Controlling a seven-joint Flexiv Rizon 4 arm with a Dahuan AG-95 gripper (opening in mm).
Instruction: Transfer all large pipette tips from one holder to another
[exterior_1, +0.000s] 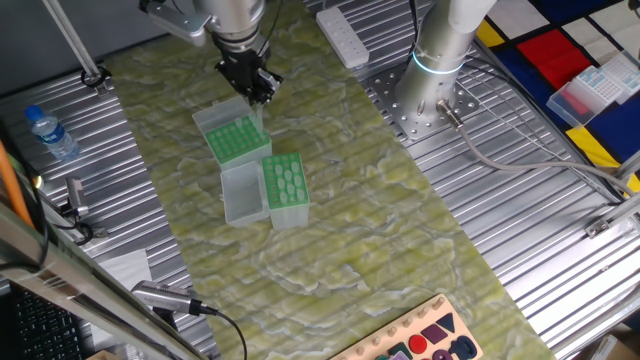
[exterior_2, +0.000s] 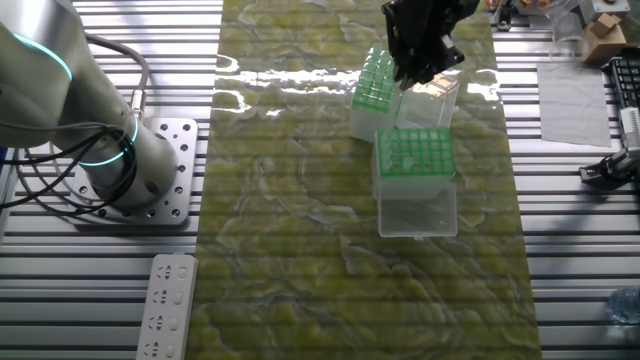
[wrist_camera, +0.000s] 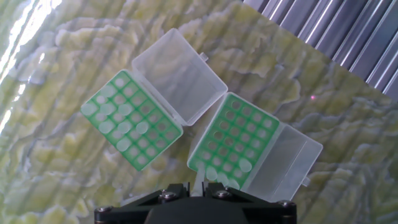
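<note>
Two clear boxes with green rack plates lie open side by side on the mat. In the hand view the left rack (wrist_camera: 158, 127) holds several large pipette tips (wrist_camera: 115, 118) in its left rows. The right rack (wrist_camera: 242, 130) holds a few tips (wrist_camera: 227, 169) along its near edge. My gripper (wrist_camera: 199, 186) is shut on one pale tip (wrist_camera: 199, 182) and hovers above the near corner of the right rack. In one fixed view the gripper (exterior_1: 258, 90) hangs over the far box (exterior_1: 232, 138). In the other fixed view the gripper (exterior_2: 420, 72) is beside the far box (exterior_2: 378, 85).
Both lids (wrist_camera: 180, 74) (wrist_camera: 283, 165) lie open flat beside their racks. A white power strip (exterior_1: 343, 38), the arm's base (exterior_1: 440, 60) and a water bottle (exterior_1: 50, 132) stand around the green marbled mat (exterior_1: 350, 230), and a wooden shape board lies on it.
</note>
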